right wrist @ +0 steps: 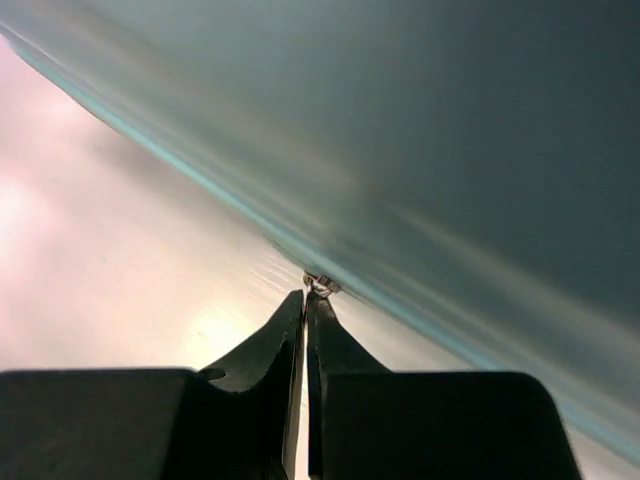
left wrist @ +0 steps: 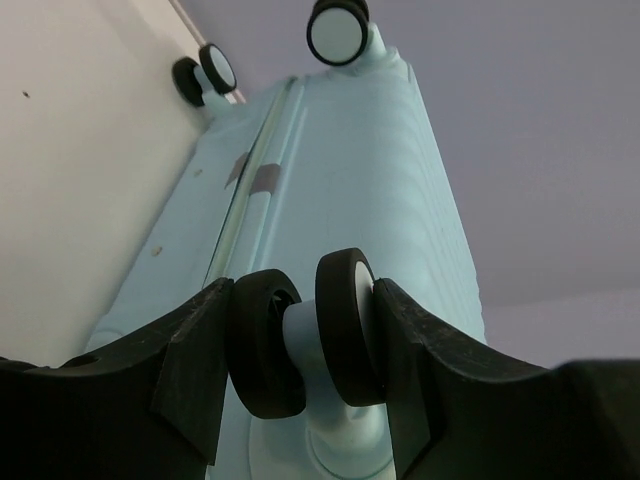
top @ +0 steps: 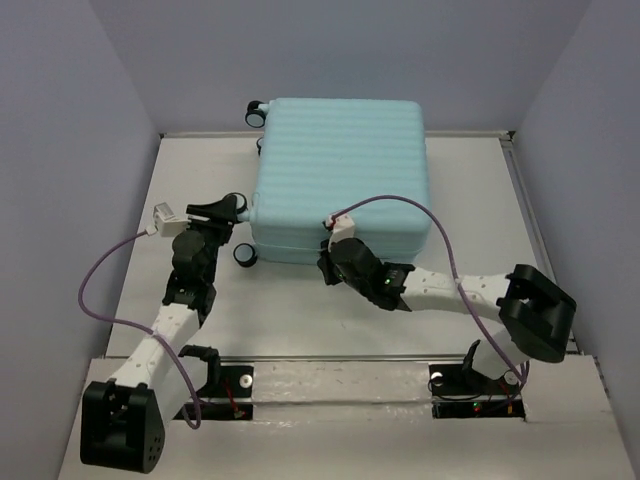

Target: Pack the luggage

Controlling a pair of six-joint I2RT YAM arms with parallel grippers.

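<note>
Bracketing a twin wheel [left wrist: 345,330] on the suitcase's left end, the left gripper [left wrist: 305,300] stands roughly half open, one black finger [left wrist: 195,350] against each disc of the wheel it holds. Pinched fully together, the right gripper [right wrist: 305,297] meets the near side of the suitcase [top: 340,170] at its seam, where a tiny metal piece [right wrist: 319,284] sits right at the fingertips; whether it is clamped between them cannot be told. Lying flat and closed, ribbed shell up, the pale blue suitcase fills the far middle of the white table [top: 300,320], its far edge close to the back wall [top: 330,50]. Another wheel [top: 256,112] juts from the far left corner and one more [top: 244,255] from the near left corner, just beside the left arm. Purple cables [top: 100,290] loop off both arms, the right one arching over the suitcase's near right corner. Bare tabletop runs along the suitcase's right side and in the strip between it and the arm bases.
</note>
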